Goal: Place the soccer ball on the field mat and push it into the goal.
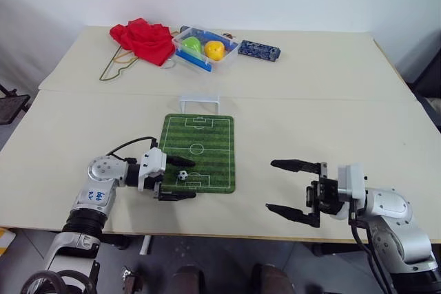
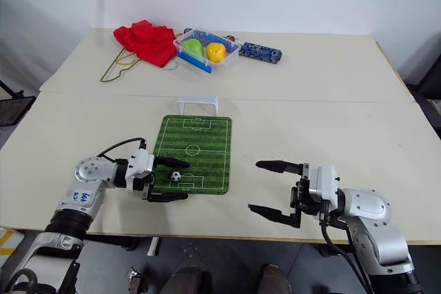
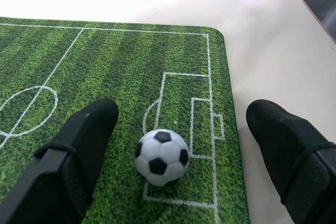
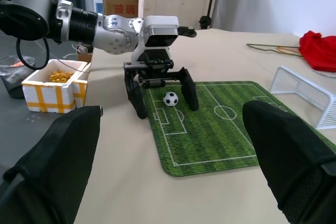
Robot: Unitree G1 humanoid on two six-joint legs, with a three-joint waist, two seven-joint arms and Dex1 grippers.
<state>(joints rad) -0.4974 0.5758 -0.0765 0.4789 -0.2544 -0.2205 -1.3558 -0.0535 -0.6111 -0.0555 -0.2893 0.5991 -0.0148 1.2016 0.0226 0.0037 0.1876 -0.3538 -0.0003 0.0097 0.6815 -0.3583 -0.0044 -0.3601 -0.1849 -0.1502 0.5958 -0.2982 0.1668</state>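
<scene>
Resting on the field mat [image 1: 198,153], the soccer ball [image 1: 183,175] sits near the mat's 6 o'clock edge, inside the near penalty box.

- Left claw [image 1: 179,178]: fingers apart, 1 on each side of the ball, neither touching it.
- Right claw [image 1: 291,189]: fingers wide apart, holding nothing, at 3 o'clock from the mat and well apart from it, over bare worktop [image 1: 331,94].
- Goal [image 1: 199,103]: white frame with netting, upright on the worktop at the mat's 12 o'clock edge, just beside it.
- Clear tub [image 1: 204,48]: at 12 o'clock beyond the goal; contents are 1 green round object [image 1: 192,45] and 1 yellow round object [image 1: 214,49], side by side, plus a blue strip [image 1: 193,59] along its near edge.
- Red cloth [image 1: 144,39]: bunched, at 9 o'clock from the tub.
- Dark blue patterned case [image 1: 259,50]: at 3 o'clock from the tub.
- White foam box [image 4: 54,84]: seen in the right wrist view beyond the worktop's edge, holding small yellow pieces.
</scene>
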